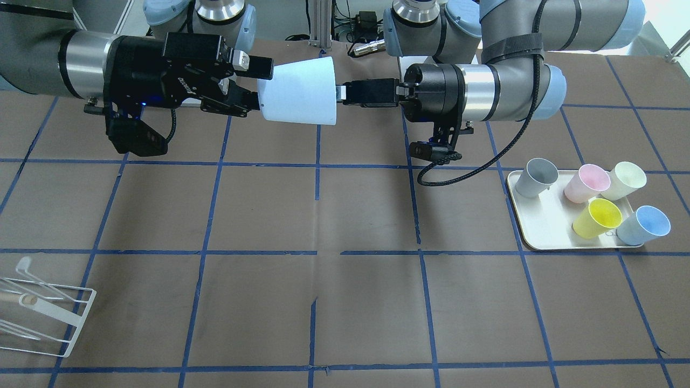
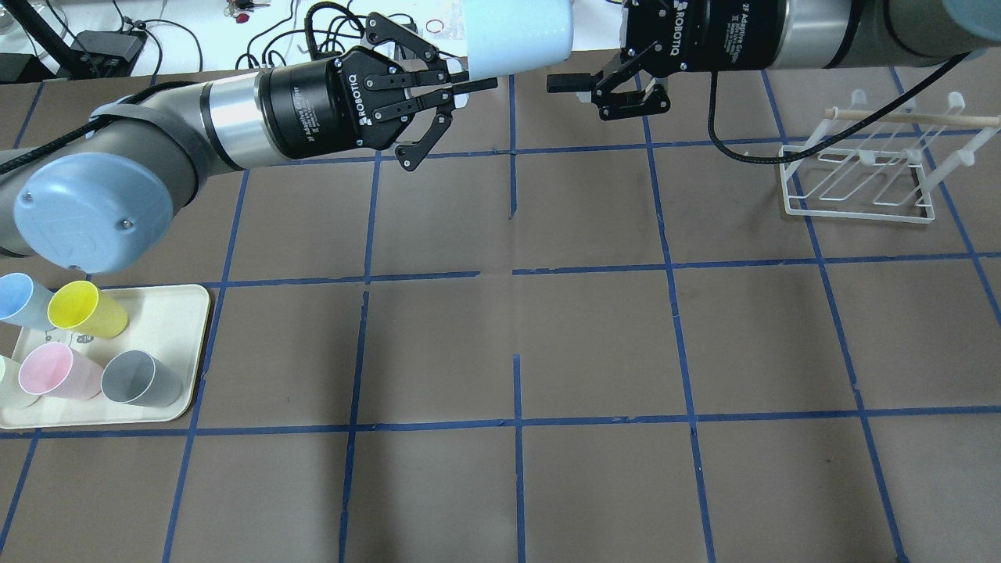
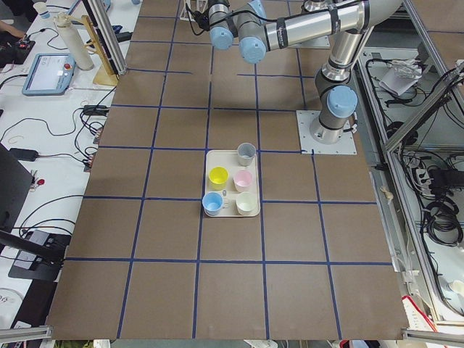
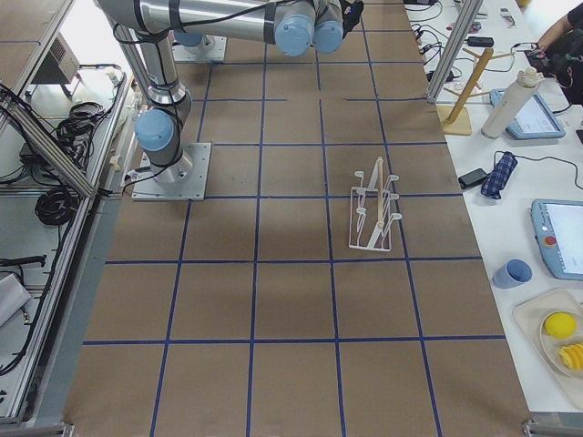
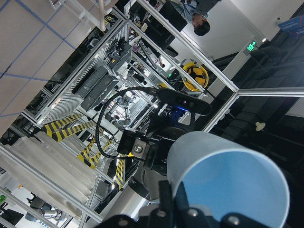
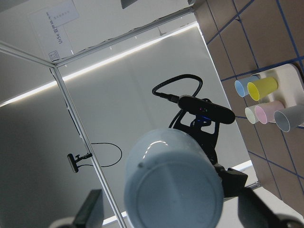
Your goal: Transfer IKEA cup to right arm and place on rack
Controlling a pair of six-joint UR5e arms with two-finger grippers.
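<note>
Pale blue matte plastic marks out the IKEA cup in the front-facing view. It lies on its side in mid-air, well above the table. The left gripper pinches the wall at the wide mouth, and the right gripper is spread about the narrow base, one finger above and one below. The rack stands on the table on the right gripper's side, well apart from the handover. The tray of other cups lies at the opposite side. In the overhead view the left gripper's fingers are drawn together on the cup wall, and one finger of the right gripper reaches towards the base. The two side views show the grippers too small to read. The left wrist view shows the blue inside, with a finger clamped at the rim. The right wrist view looks at the rounded base, with both fingers standing wide of it and nothing gripped. The cup is probably light, stiff and rather smooth, and because it tapers, a squeeze at the very base could slip off it. The safer hold is probably across the body a little up from the base, closed before the rim grip lets go.
</note>
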